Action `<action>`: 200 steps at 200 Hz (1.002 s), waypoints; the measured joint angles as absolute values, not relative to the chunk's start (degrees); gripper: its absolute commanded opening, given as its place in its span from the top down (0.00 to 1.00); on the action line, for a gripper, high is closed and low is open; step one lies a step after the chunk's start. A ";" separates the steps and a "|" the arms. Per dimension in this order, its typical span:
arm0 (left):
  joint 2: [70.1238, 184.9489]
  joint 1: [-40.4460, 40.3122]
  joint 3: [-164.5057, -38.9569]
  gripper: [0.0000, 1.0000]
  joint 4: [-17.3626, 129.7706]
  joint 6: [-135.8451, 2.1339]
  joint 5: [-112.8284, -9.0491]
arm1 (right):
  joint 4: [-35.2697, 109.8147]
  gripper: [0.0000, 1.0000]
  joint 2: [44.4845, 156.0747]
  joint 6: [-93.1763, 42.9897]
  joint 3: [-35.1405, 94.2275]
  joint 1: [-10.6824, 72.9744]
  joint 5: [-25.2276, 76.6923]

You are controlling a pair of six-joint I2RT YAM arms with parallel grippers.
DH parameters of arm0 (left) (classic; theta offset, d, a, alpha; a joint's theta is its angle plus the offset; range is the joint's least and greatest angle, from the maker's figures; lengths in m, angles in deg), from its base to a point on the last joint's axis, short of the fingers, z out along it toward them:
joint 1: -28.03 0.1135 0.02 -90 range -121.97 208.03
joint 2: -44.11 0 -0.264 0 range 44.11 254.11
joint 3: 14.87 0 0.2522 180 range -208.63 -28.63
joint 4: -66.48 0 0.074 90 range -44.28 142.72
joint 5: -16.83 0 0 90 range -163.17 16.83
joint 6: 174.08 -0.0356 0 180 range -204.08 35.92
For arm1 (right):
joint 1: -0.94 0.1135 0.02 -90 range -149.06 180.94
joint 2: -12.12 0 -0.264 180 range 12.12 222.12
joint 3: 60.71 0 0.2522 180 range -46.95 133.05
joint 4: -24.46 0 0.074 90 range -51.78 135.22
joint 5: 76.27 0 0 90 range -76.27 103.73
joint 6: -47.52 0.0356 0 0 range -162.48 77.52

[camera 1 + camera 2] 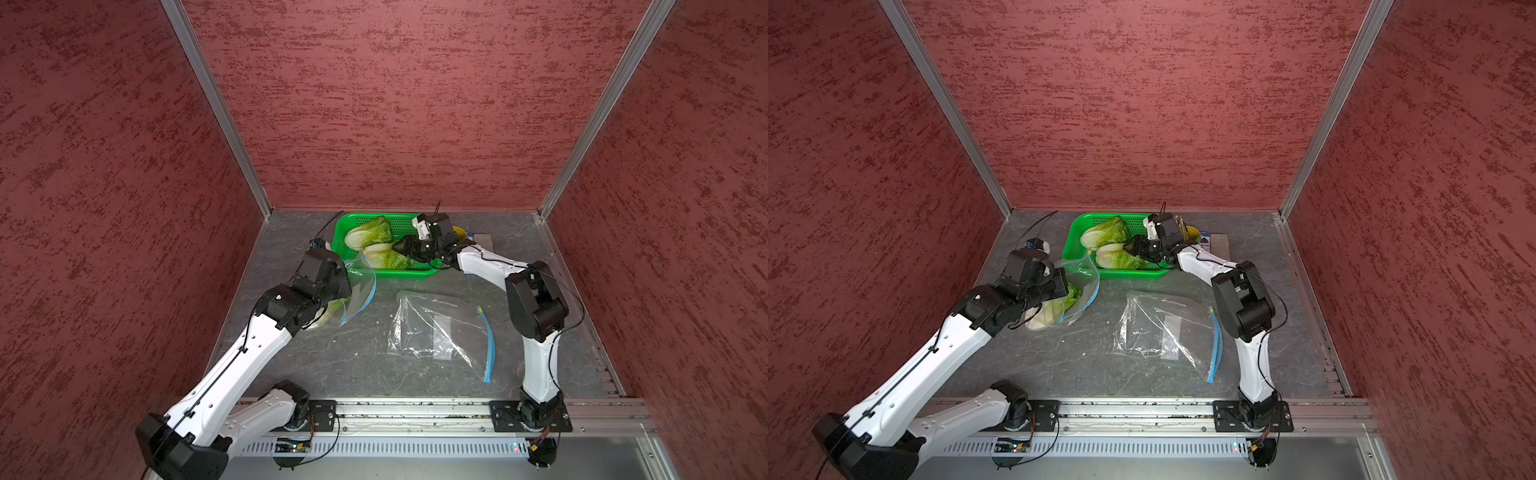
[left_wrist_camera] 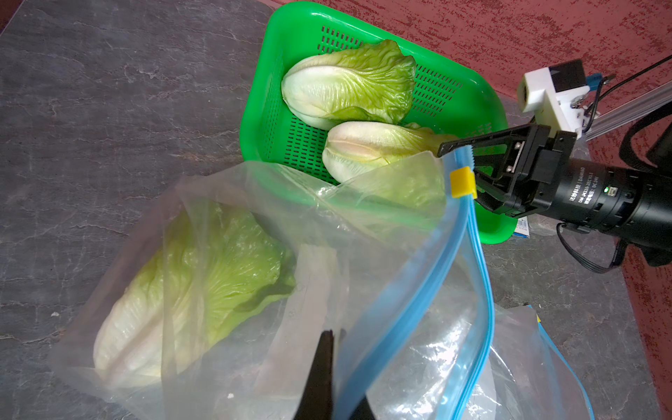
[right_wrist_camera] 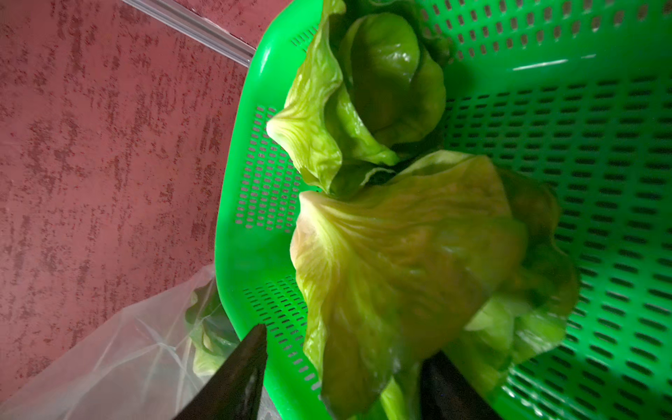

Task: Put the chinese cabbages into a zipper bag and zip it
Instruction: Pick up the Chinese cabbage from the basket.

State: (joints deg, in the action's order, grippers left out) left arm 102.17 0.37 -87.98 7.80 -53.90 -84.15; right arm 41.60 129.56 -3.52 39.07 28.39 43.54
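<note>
I'm clamping the left gripper [image 2: 331,338] on the zipper bag [image 2: 254,225] at nine o'clock, propping its mouth open, bagged cabbage [image 2: 189,291] inside. The right gripper [image 3: 349,345], jaws parted, is straddling the near cabbage [image 1: 386,257] in the basket [image 1: 353,220] at twelve.

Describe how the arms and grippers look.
The left arm and right arm have white shells, black joints and thin black cables. The left gripper and right gripper are black and tapered; a white camera mount and white lettering mark the right wrist.
</note>
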 measured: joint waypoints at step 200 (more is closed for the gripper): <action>101.73 1.42 -88.50 1.00 7.64 -54.14 -87.19 | 35.39 0.88 131.75 -0.28 38.72 30.05 43.99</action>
State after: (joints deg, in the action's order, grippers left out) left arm 101.73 1.42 -88.50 7.64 -54.14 -87.19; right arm 35.39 131.75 -0.28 38.72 30.05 43.99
